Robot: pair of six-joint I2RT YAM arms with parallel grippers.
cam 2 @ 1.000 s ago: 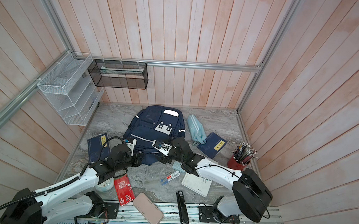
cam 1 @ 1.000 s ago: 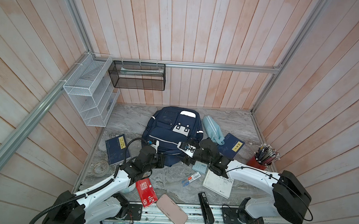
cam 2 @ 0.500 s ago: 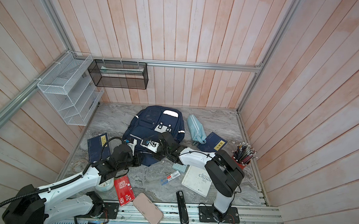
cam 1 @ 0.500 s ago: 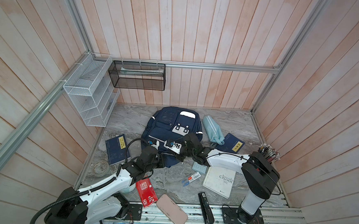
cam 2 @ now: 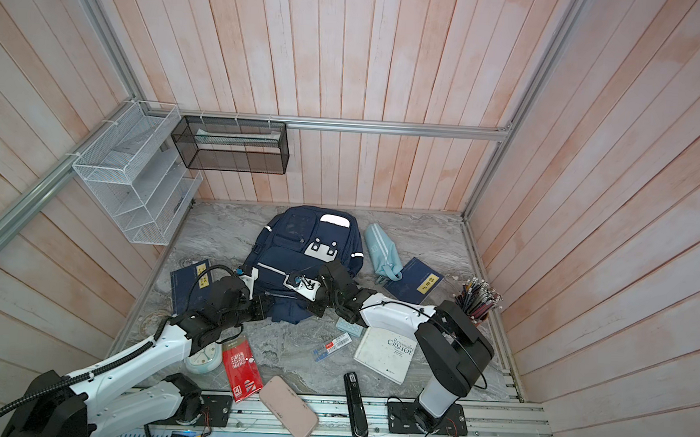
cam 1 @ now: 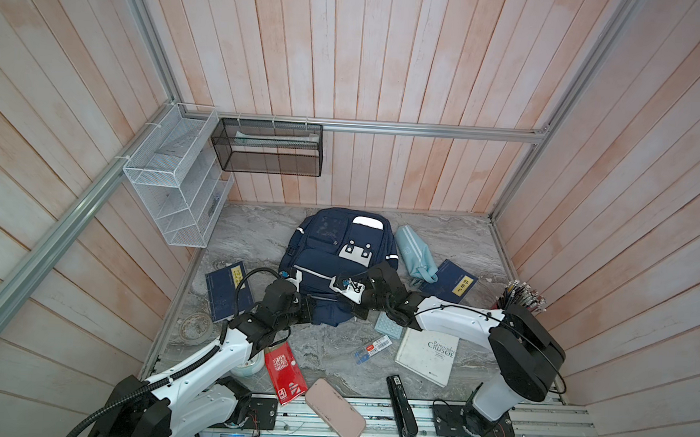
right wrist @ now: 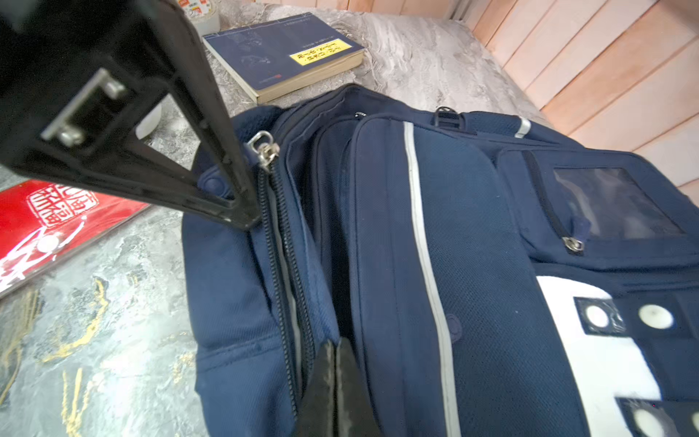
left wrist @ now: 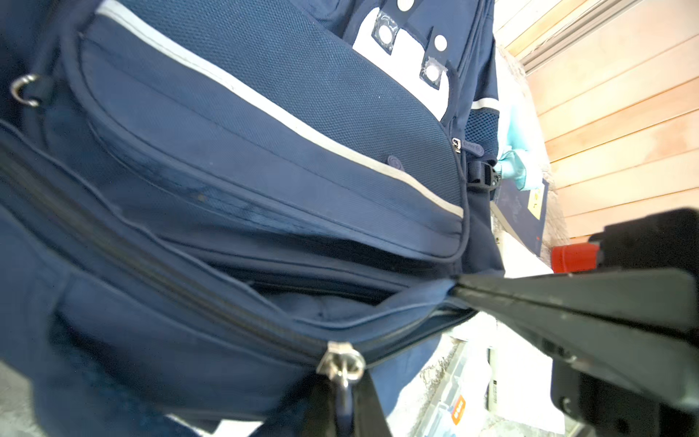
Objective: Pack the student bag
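student bag (cam 1: 321, 263) beside pouch (cam 1: 415, 254) and blue book (cam 1: 452, 282), left claw (left wrist: 343, 397) and right claw (right wrist: 334, 369) tight on its rim

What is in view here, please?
student bag: one, navy, centre
pouch: one, light-blue, beside bag
navy books: two, flanking bag
white book: one, front right
booklet: one, red, front left
clock: one, white, beside booklet
dish: one, greyish, left edge
packs: two, bluish, front centre
case: one, pink, front
stapler: one, black, front
pencil cup: one, red, right edge
racks: two, white and black, walls
left gripper: one, black, pinching zipper pull
right gripper: one, black, pinching bag edge
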